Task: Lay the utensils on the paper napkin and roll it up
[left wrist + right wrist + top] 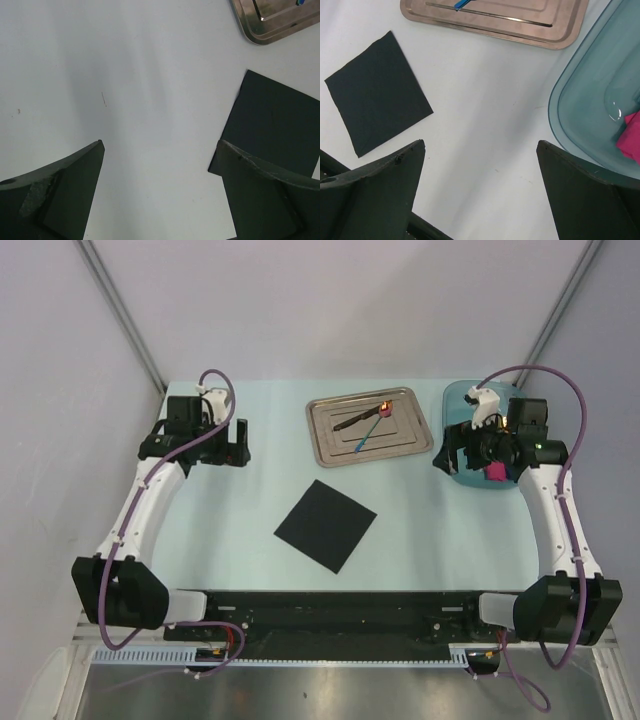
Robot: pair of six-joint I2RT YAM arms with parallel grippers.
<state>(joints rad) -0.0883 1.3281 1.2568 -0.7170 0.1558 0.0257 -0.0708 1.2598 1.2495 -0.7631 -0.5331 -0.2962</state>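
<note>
The black paper napkin (325, 525) lies flat and diamond-wise on the table's middle; it also shows in the left wrist view (272, 127) and the right wrist view (377, 90). The blue-handled utensil with the orange-red end (370, 425) and the dark utensil (352, 421) lie crossed in the steel tray (330, 440). My left gripper (234, 448) is open and empty at the far left (160, 145). My right gripper (450, 455) is open and empty by the teal bin (480, 145).
The steel tray's corner shows in the left wrist view (260, 30) and its edge in the right wrist view (520, 32). A teal plastic bin (458, 405) at the far right holds a pink roll (494, 471); both show in the right wrist view (585, 100), (631, 135).
</note>
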